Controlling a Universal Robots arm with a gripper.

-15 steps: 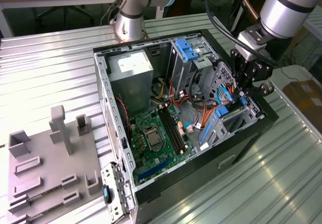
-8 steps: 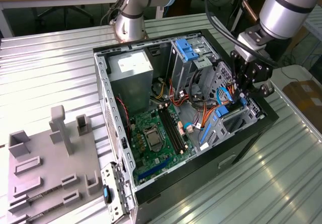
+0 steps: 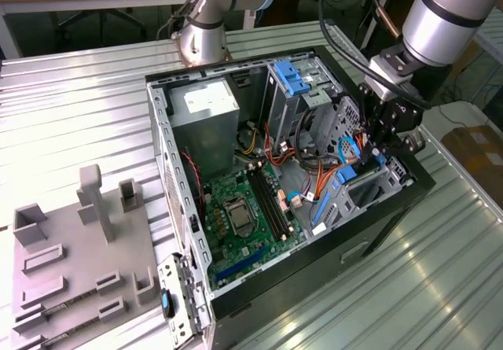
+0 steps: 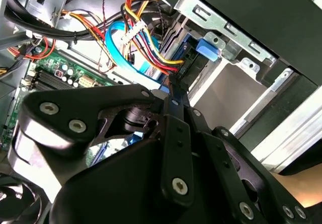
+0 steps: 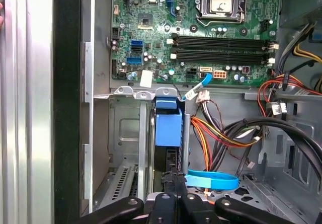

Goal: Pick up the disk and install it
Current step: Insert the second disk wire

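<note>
The disk (image 5: 168, 128) stands on edge in the drive cage at the corner of the open computer case (image 3: 393, 224), with its blue side rail facing out. In the exterior view the disk (image 3: 350, 181) sits low in that cage on the view's right. My gripper (image 3: 376, 155) hangs straight over it. In both wrist views the black fingers are closed together into one narrow tip. The gripper (image 5: 174, 176) has that tip at the disk's dark end. The second wrist view shows the gripper (image 4: 171, 83) tip against a blue part, and I cannot tell whether it pinches anything.
The green motherboard (image 3: 244, 208) lies in the case floor, with a grey power-supply box (image 3: 206, 118) behind it and a blue bracket (image 3: 292, 79) in the upper bay. Coloured wires (image 5: 221, 133) and a blue flat cable (image 5: 211, 179) crowd the cage. A grey fixture (image 3: 78, 248) lies on the table.
</note>
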